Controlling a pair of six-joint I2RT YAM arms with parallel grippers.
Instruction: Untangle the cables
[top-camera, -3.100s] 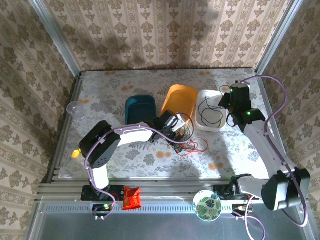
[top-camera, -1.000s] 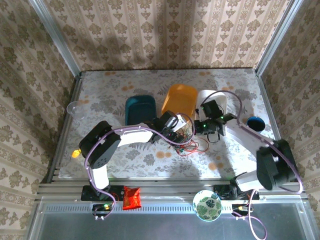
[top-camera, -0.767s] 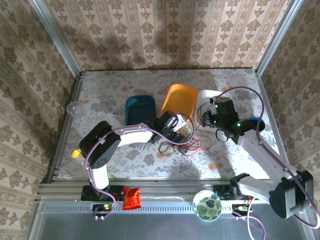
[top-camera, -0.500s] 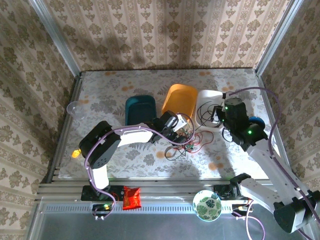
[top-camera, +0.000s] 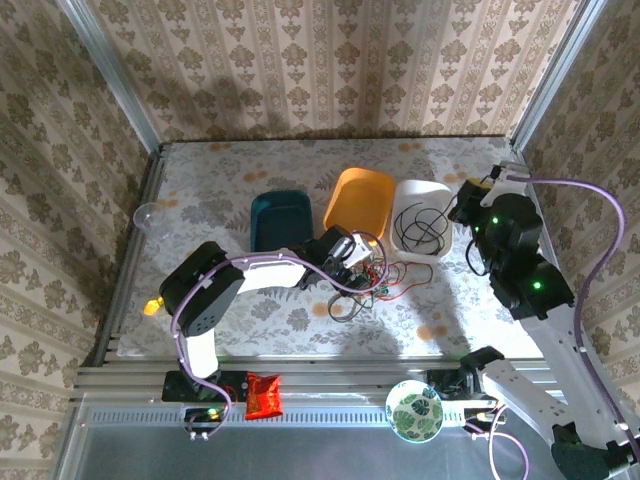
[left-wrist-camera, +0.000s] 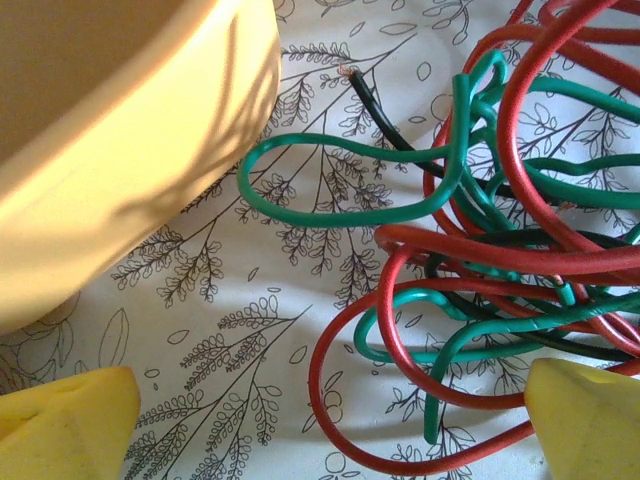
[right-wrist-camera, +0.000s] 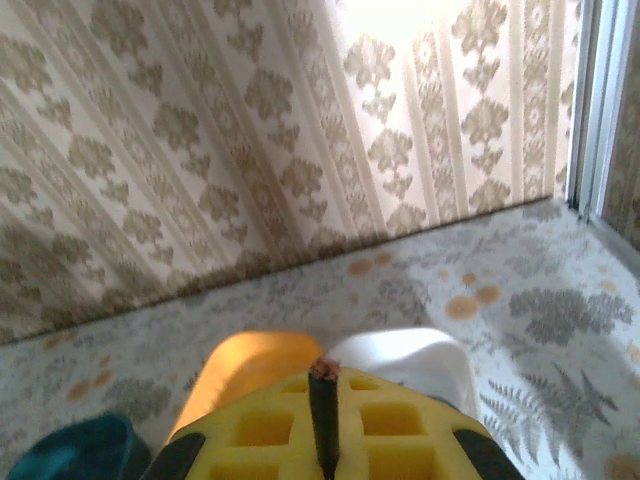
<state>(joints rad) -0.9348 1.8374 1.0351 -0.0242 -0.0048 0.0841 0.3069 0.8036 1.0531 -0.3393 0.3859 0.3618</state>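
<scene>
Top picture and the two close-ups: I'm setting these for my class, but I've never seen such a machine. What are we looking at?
Two robot arms are bolted at the table's near edge. The wide picture comes from a camera above and behind them. Each close-up comes from a camera on one arm's wrist. On the table are a teal tub, an orange tub, a white tub and a tangle of red, green and black cables. The left gripper hangs open over the tangle, holding nothing; its yellow fingers show in the bottom corners. The right gripper hovers by the white tub, shut on the end of a black cable.
</scene>
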